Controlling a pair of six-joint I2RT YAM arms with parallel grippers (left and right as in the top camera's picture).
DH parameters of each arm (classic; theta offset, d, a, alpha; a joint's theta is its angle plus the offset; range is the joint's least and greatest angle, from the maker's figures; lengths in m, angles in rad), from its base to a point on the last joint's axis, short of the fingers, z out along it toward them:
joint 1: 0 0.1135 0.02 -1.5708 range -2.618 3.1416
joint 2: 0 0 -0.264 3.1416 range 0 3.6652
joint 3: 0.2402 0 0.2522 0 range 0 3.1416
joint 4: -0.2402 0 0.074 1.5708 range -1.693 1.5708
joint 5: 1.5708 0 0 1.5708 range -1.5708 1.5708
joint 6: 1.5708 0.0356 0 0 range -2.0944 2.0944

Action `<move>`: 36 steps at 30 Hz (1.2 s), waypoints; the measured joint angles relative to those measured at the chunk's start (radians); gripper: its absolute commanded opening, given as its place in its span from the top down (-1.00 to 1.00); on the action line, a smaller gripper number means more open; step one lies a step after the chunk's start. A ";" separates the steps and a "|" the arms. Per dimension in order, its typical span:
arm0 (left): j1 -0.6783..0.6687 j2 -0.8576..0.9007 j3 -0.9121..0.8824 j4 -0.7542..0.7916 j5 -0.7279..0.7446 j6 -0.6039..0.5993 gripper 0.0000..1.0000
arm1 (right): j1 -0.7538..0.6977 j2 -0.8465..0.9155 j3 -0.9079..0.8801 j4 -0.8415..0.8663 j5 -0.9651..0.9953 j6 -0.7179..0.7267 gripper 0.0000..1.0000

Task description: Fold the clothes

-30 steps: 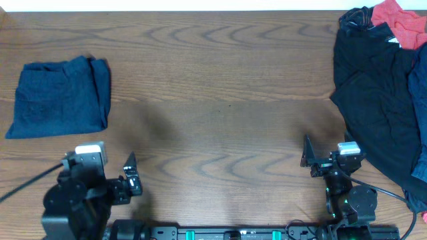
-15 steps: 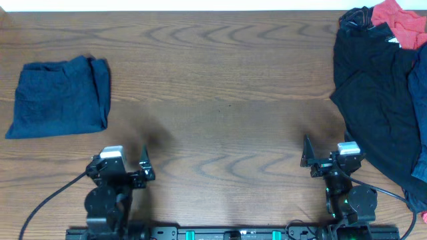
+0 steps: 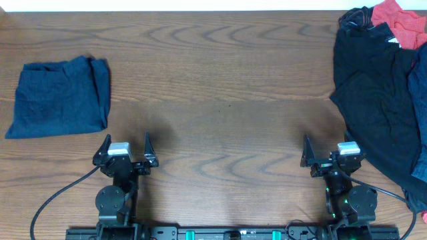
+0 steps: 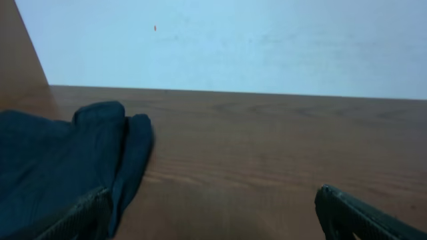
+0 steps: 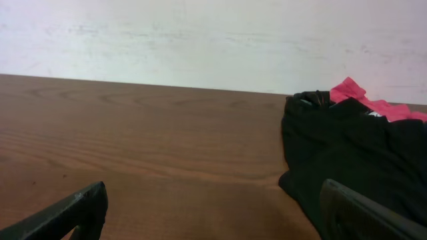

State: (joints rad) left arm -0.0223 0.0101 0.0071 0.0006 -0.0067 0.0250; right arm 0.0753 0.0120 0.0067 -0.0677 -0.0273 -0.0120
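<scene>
Dark navy-blue cotton shorts (image 3: 60, 99) lie folded on the brown wooden table (image 3: 227, 80), beyond the black two-finger left gripper (image 3: 126, 143) and to its left, well apart. It and the right gripper (image 5: 213, 203) gape wide, holding nothing.

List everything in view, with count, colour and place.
trousers: one, navy, folded, far left of table
black garments: a pile, count unclear, black, right side
red cloth: one, red, far right corner, against the pile
blue cloth: one, blue, right edge, cut off by the frame
table: one, brown wood, under everything
left gripper: one, black, open, near edge, left
right gripper: one, black, open, near edge, right
</scene>
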 measured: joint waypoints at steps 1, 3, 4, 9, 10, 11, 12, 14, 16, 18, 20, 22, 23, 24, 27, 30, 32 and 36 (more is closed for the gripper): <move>0.000 0.000 0.003 -0.011 0.001 0.002 -0.96 | 0.000 0.000 0.000 0.000 0.000 0.000 -0.98; 0.000 0.000 0.010 -0.022 0.003 0.002 -0.96 | 0.000 0.000 0.000 0.000 0.000 0.000 -0.97; 0.000 0.000 0.011 -0.024 0.003 0.002 -0.96 | 0.000 0.000 0.000 0.000 0.000 0.000 -0.99; 0.000 0.000 0.013 -0.027 0.003 0.002 -0.96 | 0.000 0.000 0.000 0.000 0.000 0.000 -0.99; 0.000 0.000 0.013 -0.027 0.003 0.002 -0.96 | 0.000 0.000 0.000 0.000 0.000 0.000 -0.99; 0.000 0.000 0.013 -0.027 0.003 0.002 -0.96 | 0.000 0.000 0.000 0.000 0.000 0.000 -0.99; 0.000 0.000 0.013 -0.027 0.003 0.002 -0.96 | 0.000 0.000 0.000 0.000 0.000 0.000 -0.98; 0.000 0.000 0.013 -0.027 0.003 0.002 -0.96 | 0.000 0.000 0.000 0.000 0.000 0.000 -0.98; 0.000 0.000 0.013 -0.027 0.003 0.002 -0.96 | 0.000 0.000 0.000 0.000 0.000 0.000 -0.99; 0.000 0.000 0.013 -0.027 0.003 0.002 -0.96 | 0.000 0.000 0.000 0.000 0.000 0.000 -0.99; 0.000 0.000 0.013 -0.027 0.003 0.002 -0.96 | 0.000 0.000 0.000 0.000 0.000 0.000 -0.99; 0.000 0.000 0.013 -0.027 0.003 0.002 -0.96 | 0.000 0.000 0.000 0.000 0.000 0.000 -0.98; 0.000 0.000 0.013 -0.027 0.003 0.002 -0.96 | 0.000 0.000 0.000 0.000 0.000 0.000 -0.98; 0.000 0.000 0.013 -0.027 0.003 0.002 -0.96 | 0.000 0.000 0.000 0.000 0.000 0.000 -0.99; 0.000 0.000 0.013 -0.027 0.003 0.002 -0.96 | 0.000 0.000 0.000 0.000 0.000 0.000 -0.99; 0.000 0.000 0.013 -0.027 0.003 0.002 -0.96 | 0.000 0.000 0.000 0.000 0.000 0.000 -0.99; 0.000 0.000 0.013 -0.027 0.003 0.003 -0.96 | 0.000 0.000 0.000 0.000 0.000 0.000 -0.98; 0.000 0.000 0.013 -0.027 0.003 0.002 -0.96 | 0.000 0.000 0.000 0.000 0.000 0.000 -0.99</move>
State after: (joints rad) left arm -0.0223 0.0101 0.0196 -0.0265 -0.0032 0.0273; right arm 0.0753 0.0120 0.0067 -0.0673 -0.0273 -0.0120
